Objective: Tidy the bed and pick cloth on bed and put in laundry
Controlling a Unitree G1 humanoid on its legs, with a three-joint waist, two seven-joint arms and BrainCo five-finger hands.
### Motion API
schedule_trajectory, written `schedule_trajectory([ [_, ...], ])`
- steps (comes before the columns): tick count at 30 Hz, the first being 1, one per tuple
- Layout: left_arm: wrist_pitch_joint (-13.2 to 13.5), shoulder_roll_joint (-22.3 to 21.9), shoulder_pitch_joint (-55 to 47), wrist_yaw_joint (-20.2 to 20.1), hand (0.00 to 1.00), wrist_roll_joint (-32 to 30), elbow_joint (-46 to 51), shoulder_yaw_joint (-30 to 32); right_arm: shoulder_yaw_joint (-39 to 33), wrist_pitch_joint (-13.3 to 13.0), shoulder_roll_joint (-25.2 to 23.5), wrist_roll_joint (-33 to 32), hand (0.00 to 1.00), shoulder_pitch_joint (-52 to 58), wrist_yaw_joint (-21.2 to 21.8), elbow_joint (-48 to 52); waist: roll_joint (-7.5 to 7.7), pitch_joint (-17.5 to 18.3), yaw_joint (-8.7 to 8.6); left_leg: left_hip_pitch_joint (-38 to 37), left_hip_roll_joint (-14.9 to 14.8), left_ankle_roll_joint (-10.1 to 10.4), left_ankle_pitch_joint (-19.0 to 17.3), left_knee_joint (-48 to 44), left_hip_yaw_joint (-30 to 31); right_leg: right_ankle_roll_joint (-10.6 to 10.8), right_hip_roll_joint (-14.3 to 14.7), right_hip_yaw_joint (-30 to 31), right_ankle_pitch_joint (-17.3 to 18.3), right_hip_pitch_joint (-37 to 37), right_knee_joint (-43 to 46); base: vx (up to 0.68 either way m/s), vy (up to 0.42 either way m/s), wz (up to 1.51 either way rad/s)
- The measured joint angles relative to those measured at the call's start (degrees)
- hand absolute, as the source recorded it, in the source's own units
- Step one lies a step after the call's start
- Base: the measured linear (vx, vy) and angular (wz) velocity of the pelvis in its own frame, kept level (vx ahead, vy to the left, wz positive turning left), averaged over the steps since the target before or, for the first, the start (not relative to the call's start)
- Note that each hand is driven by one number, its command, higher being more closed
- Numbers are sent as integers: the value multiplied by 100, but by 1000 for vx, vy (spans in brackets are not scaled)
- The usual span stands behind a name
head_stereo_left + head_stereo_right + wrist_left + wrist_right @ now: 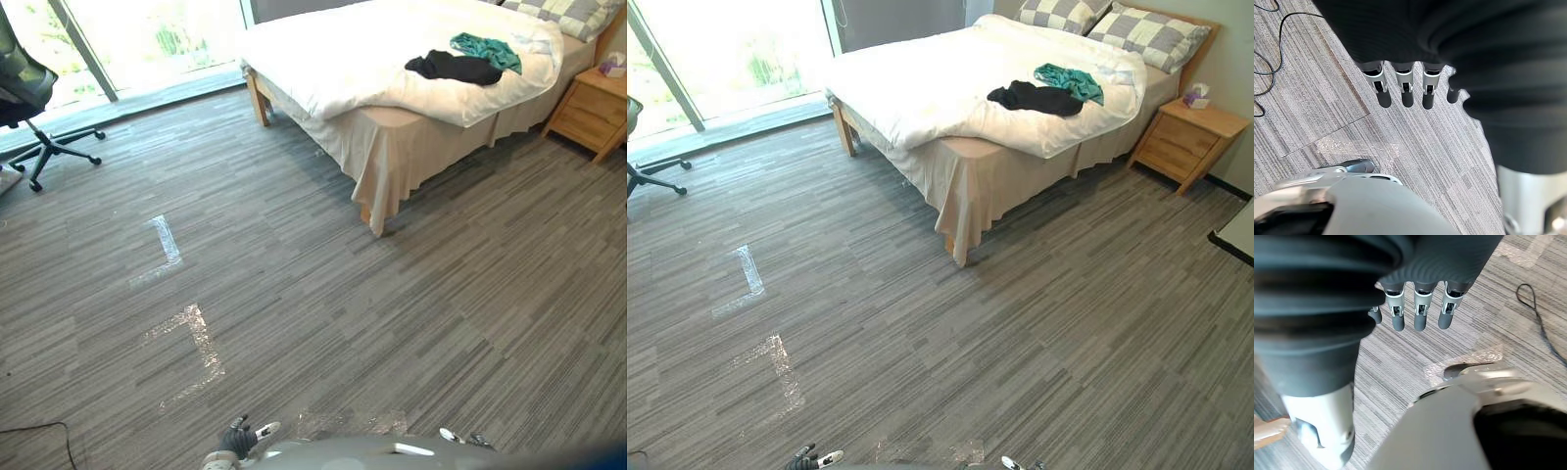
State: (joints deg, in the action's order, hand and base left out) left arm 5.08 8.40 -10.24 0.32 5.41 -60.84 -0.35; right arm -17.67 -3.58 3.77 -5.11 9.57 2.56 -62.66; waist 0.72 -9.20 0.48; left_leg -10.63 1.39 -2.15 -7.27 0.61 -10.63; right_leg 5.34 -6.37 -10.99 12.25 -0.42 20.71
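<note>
Left hand and right hand hang empty, fingers straight and loose, well apart from the bed, likely because the approach has not begun. The black cloth and teal cloth lie touching on the bed, toward its head.

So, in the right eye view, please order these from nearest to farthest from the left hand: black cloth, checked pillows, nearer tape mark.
From the left hand:
1. The nearer tape mark, on the floor just ahead.
2. The black cloth, on the bed.
3. The checked pillows, at its head.
</note>
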Motion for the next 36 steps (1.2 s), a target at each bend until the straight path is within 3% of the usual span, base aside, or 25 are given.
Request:
schedule_trajectory([
  [2, -42, 45, -17, 6, 0, -16, -10, -66, 14, -105, 13, -272, 0, -52, -69, 7, -33, -79, -36, -89, -19, -80, -34, 6, -150, 75, -266, -157, -77, -793, 1550, 19, 54, -27],
  [3, -59, 68, -29, 5, 0, -33, -13, -67, 14, -125, -15, -314, 0, -72, -78, 6, 4, -102, -77, -156, -44, -92, -56, 9, -193, 13, -331, -253, 32, -896, 1797, 96, 38, -25],
  [5, -87, 103, 24, 1, 0, -49, -16, -66, 29, -112, -40, -442, 0, -100, -112, -10, 16, -177, -118, -282, -173, 21, -146, -45, -284, -59, -370, -439, 292, -1006, 1767, 177, -3, -30],
  [7, -108, 101, 121, -14, 0, -55, -21, -70, 48, -92, -30, -559, 0, -114, -156, 3, -47, -238, -154, -255, -435, 176, -280, -211, -354, -102, -269, -655, 288, -1203, 1345, 220, -51, -30],
  [9, -125, 105, 296, -59, 0, -179, -22, -129, 115, 40, 30, -661, 0, -179, -226, 3, -147, -373, -286, -325, -801, 386, -411, -268, -469, -141, -137, -897, -91, -1511, 555, 300, -117, -19],
  [11, -185, 124, 400, -101, 0, -295, -23, -163, 130, 193, 42, -658, 0, -211, -283, 6, -154, -513, -355, -540, -934, 589, -545, -261, -622, -177, -159, -899, -687, -1722, -105, 373, -208, -23],
  [13, -209, 158, 398, -138, 0, -407, -24, -158, 110, 321, 15, -649, 0, -106, -292, -13, -95, -543, -456, -834, -940, 791, -757, -260, -716, -124, -275, -864, -997, -1728, -466, 441, -289, -17],
  [14, -219, 103, 412, -154, 0, -430, -29, -150, 35, 349, 40, -647, 0, -8, -291, -21, -198, -572, -532, -1071, -1048, 779, -974, -272, -769, -396, -251, -879, -1261, -1827, -22, 561, -381, -14],
  [15, -220, 69, 416, -166, 0, -430, -31, -144, -6, 363, 63, -641, 0, -3, -288, -21, -261, -541, -577, -1111, -1131, 676, -1048, -316, -786, -536, -195, -901, -1057, -1939, 308, 490, -329, -32],
  [17, -221, -58, 503, -171, 0, -424, -30, -125, -224, 413, 75, -452, 0, -26, -275, -34, -485, -515, -602, -712, -1409, 716, -851, -1499, -705, -859, -55, -832, -325, -2227, 1018, 490, -388, -55],
  [19, -179, -146, 541, -179, 0, -380, 6, -109, -381, 418, 126, -331, 0, -38, -266, -40, -637, -519, -674, -107, -1798, 743, -504, -2982, -401, -991, 274, -779, -87, -2014, 885, 560, -403, -51],
  [20, -64, -153, 525, -225, 0, -327, 6, -69, -365, 370, 174, -193, 0, -45, -259, -102, -712, -506, -668, 419, -2033, 837, -248, -4410, -86, -1086, 631, -677, -23, -1661, 568, 656, -367, -70],
  [21, 99, -134, 490, -256, 0, -205, 23, 26, -268, 243, 198, -115, 0, -60, -253, -157, -718, -510, -628, 896, -2141, 878, -323, -5654, 121, -1103, 919, -587, -14, -1143, 130, 561, -276, -66],
  [22, 192, -124, 478, -253, 0, -157, 53, 66, -201, 176, 194, -56, 0, -80, -248, -172, -681, -522, -609, 1121, -2120, 884, -390, -6105, 213, -1104, 1008, -523, -15, -894, -82, 555, -240, -52],
  [24, 458, -119, 482, -241, 0, -136, 345, 103, -106, 49, 206, 90, 0, -123, -209, -106, -500, -554, -529, 2070, -1688, 844, -571, -6611, 296, -1115, 1151, -357, -49, -41, -819, 530, -211, -29],
  [25, 523, -138, 492, -240, 0, -104, 414, 108, -109, 26, 212, 97, 0, -163, -206, -76, -491, -560, -483, 2267, -1557, 781, -630, -6496, 252, -1180, 1182, -321, -128, 140, -952, 516, -176, -50],
  [27, 757, -305, 600, -228, 0, 163, 564, 320, -113, -38, 179, 105, 0, -366, -183, 49, -425, -607, -117, 2690, -1225, 541, -915, -5386, -302, -1140, 1203, -83, -192, 767, -1343, 534, -127, -84],
  [28, 793, -351, 634, -217, 0, 235, 563, 331, -113, -76, 159, 136, 0, -407, -166, 129, -394, -625, -86, 2716, -1132, 497, -910, -4920, -517, -1103, 1179, -67, -170, 935, -1430, 567, -83, -62],
  [29, 863, -460, 696, -178, 0, 252, 559, 326, -96, -193, 124, 238, 0, -507, -151, 303, -338, -651, -97, 2760, -949, 299, -715, -3609, -1199, -950, 1119, -88, -82, 1300, -1617, 566, -45, -31],
  [31, 902, -527, 714, -161, 0, 253, 562, 319, -37, -344, 82, 333, 0, -512, -105, 432, -313, -633, -104, 2727, -778, 12, -189, -2263, -1957, -810, 1109, -147, 0, 1627, -1877, 562, -8, -18],
  [32, 886, -534, 742, -142, 0, 258, 556, 342, -5, -405, 54, 423, 0, -486, -74, 493, -285, -614, -98, 2726, -654, -234, 94, -1522, -2583, -705, 1121, -247, 75, 1947, -2109, 475, 29, -9],
  [34, 797, -565, 739, -25, 0, 358, 514, 449, -17, -442, -54, 476, 0, -354, -65, 521, -246, -543, -86, 2681, -497, -594, 197, -964, -3420, -424, 1150, -418, 263, 2362, -2232, 837, 87, -1],
  [35, 713, -541, 725, 35, 0, 485, 469, 559, -5, -426, -139, 593, 0, -287, -121, 511, -76, -401, -55, 2550, -298, -1404, 614, -932, -3574, -331, 1066, -626, 374, 2580, -2180, 746, 74, 35],
  [36, 660, -485, 726, 64, 0, 520, 433, 576, 5, -426, -192, 678, 0, -206, -142, 508, 82, -270, -133, 2522, -130, -1429, 632, -943, -3571, -325, 952, -803, 378, 2614, -2104, 795, 44, 92],
])
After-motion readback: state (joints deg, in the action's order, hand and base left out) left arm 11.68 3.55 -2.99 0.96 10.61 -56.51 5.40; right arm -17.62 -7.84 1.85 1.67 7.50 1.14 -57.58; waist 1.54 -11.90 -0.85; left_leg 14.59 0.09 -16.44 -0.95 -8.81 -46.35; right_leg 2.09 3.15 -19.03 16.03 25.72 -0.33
